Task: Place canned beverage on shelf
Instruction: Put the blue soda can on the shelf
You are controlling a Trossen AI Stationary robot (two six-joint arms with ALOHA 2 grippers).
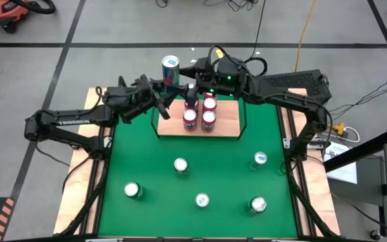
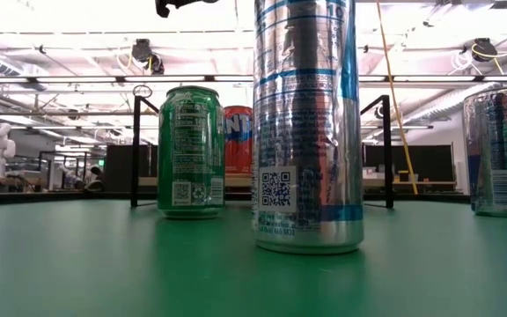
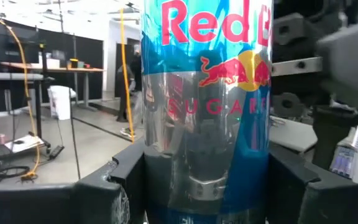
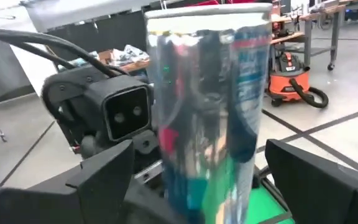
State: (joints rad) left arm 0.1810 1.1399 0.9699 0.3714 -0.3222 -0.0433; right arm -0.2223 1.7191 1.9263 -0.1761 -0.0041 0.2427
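Note:
A tall silver-and-blue Red Bull can (image 1: 170,70) stands upright in the air above the shelf's far left corner, with my left gripper (image 1: 168,87) shut on it. My right gripper (image 1: 184,76) reaches in from the right, open. In the right wrist view its two fingers (image 4: 107,171) stand on either side of the same can (image 4: 210,93), with a gap on each side. The shelf (image 1: 228,125), a light-wood board inside thin black rails, lies at the far end of the green mat. Several red-topped cans (image 1: 191,119) stand on it. My left gripper pinches the can's lower side wall (image 3: 157,177) between its two fingers (image 3: 123,183). The fingers come in about level from the table's left and lie across the can. The can stands upright, lifted clear of shelf and mat.
Several loose cans stand on the green mat (image 1: 146,151) nearer the front, among them one at mid-mat (image 1: 181,165) and one at right (image 1: 260,158). In the low view a tall silver can (image 2: 306,123) and a green can (image 2: 190,150) stand before the shelf's black posts (image 2: 135,150).

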